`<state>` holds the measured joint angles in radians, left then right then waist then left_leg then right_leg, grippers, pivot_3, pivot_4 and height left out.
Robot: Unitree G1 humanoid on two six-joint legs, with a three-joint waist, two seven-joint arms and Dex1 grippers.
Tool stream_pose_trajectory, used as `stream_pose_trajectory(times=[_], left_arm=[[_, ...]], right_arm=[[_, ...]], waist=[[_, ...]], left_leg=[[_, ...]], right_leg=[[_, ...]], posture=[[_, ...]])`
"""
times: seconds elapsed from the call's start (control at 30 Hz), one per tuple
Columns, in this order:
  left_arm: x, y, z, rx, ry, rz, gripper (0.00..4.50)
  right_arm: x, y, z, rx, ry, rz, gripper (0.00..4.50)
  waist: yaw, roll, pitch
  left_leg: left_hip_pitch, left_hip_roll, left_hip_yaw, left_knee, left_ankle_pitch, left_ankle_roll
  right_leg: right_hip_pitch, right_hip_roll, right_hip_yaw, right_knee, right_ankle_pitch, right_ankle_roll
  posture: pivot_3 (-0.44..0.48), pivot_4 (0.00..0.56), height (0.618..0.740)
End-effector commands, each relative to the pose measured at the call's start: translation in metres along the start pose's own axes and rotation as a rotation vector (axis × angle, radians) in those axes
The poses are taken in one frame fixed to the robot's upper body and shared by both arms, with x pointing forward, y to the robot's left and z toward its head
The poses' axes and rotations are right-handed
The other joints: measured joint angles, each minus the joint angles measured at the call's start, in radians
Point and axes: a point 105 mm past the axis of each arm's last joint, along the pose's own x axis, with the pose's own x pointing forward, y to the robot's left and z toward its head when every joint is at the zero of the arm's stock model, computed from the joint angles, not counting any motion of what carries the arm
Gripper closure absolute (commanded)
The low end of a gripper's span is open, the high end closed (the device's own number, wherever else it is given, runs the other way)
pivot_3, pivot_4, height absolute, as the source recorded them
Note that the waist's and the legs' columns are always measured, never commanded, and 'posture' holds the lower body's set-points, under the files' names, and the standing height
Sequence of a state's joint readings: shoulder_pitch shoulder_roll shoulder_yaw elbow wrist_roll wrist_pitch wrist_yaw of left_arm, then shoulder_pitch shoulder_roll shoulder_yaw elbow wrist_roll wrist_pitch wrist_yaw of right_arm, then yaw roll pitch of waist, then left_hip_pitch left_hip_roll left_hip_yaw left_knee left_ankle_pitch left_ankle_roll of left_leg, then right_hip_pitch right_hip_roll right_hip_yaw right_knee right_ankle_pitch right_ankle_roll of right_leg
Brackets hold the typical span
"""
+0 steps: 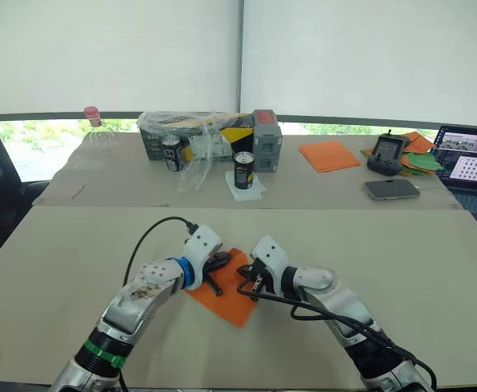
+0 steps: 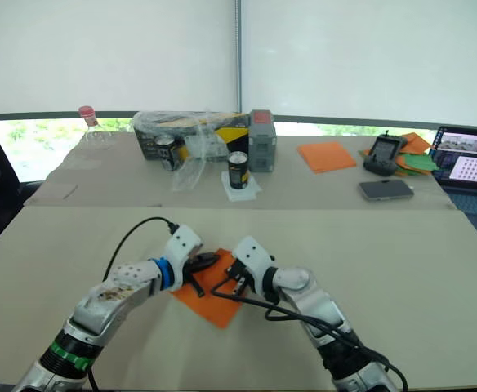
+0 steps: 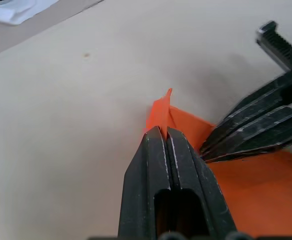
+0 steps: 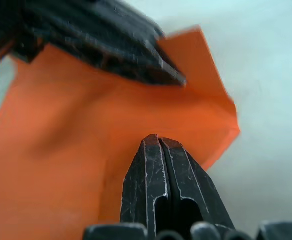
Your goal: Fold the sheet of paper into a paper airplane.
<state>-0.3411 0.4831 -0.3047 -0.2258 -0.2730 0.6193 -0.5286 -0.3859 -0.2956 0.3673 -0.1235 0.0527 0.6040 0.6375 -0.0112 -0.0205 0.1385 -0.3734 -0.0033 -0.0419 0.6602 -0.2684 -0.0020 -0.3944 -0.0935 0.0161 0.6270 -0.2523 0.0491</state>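
Honestly, barely started: the sheet of paper (image 1: 226,296) lies mostly flat on the counter (image 1: 402,269) with one corner lifted. The left pincer (image 3: 162,131) is clamped on that corner; the right pincer (image 4: 158,140) presses down, fingers together. Most real creases remain.

Beige table (image 1: 434,269), orange sheet of paper (image 1: 230,296), cans (image 1: 243,170), phone (image 1: 392,189), laptop (image 1: 474,167)
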Motion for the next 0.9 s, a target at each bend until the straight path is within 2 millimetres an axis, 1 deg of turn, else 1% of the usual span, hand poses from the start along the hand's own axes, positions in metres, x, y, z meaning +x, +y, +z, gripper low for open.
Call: stream_pose_trajectory(times=[0.03,0.1,0.2,0.37,0.63,0.7,0.77,0.9], left_arm=[[0.001,-0.012,0.003,0.062,-0.016,-0.05,4.49],[-0.001,-0.009,-0.002,0.071,0.006,-0.023,4.49],[-0.001,-0.009,-0.004,0.088,0.008,-0.015,4.49],[-0.001,-0.012,-0.008,0.184,0.007,-0.029,4.49],[0.001,-0.018,-0.02,0.233,0.092,-0.087,4.49],[0.001,-0.017,-0.021,0.244,0.11,-0.088,4.49],[0.0,-0.016,-0.023,0.268,0.133,-0.092,4.49],[0.0,-0.014,-0.024,0.313,0.164,-0.084,4.49]], right_arm=[[-0.005,-0.005,-0.004,0.021,0.017,-0.032,4.5],[-0.006,-0.006,-0.005,0.03,0.018,-0.042,4.5],[-0.006,-0.006,-0.005,0.036,0.016,-0.044,4.5],[-0.006,-0.006,-0.003,0.034,0.012,-0.046,4.5],[-0.011,-0.009,0.001,0.021,0.008,-0.053,4.5],[-0.012,-0.011,0.005,0.021,-0.007,-0.06,4.5],[-0.016,-0.015,0.013,0.015,-0.034,-0.074,4.5],[-0.026,-0.024,0.026,0.005,-0.073,-0.096,4.5]], waist=[[0.0,0.0,0.0],[0.0,0.0,0.0],[-0.002,0.0,0.0],[-0.002,0.0,0.0],[-0.002,0.0,0.0],[-0.002,0.0,0.0],[-0.002,0.0,0.0],[-0.002,0.0,0.0]], left_leg=[[0.0,0.0,0.0,0.0,0.0,0.0],[0.0,0.0,0.0,0.0,0.0,0.0],[0.0,0.0,0.0,0.0,0.0,0.0],[0.0,0.001,0.0,0.0,0.0,0.0],[0.0,0.001,0.0,0.0,0.0,0.0],[0.0,0.001,0.0,0.0,0.0,0.0],[0.0,0.001,0.0,0.0,0.0,0.0],[0.0,0.001,0.0,0.0,0.0,0.0]], right_leg=[[0.0,0.0,0.0,0.0,0.0,0.0],[0.0,0.0,0.0,0.0,0.0,0.0],[0.0,0.001,0.0,0.001,0.0,0.0],[0.0,0.001,0.0,0.001,0.0,0.0],[0.0,0.001,0.0,0.001,0.0,0.0],[0.0,0.001,0.0,0.002,0.0,0.0],[0.0,0.001,0.0,0.002,0.0,0.0],[-0.001,0.001,0.0,0.002,0.0,0.0]], posture=[[0.0,0.15,0.74],[0.0,0.15,0.74],[0.0,0.15,0.74],[0.0,0.15,0.74],[0.0,0.15,0.74],[0.0,0.15,0.74],[0.0,0.15,0.74],[0.0,0.15,0.74]])
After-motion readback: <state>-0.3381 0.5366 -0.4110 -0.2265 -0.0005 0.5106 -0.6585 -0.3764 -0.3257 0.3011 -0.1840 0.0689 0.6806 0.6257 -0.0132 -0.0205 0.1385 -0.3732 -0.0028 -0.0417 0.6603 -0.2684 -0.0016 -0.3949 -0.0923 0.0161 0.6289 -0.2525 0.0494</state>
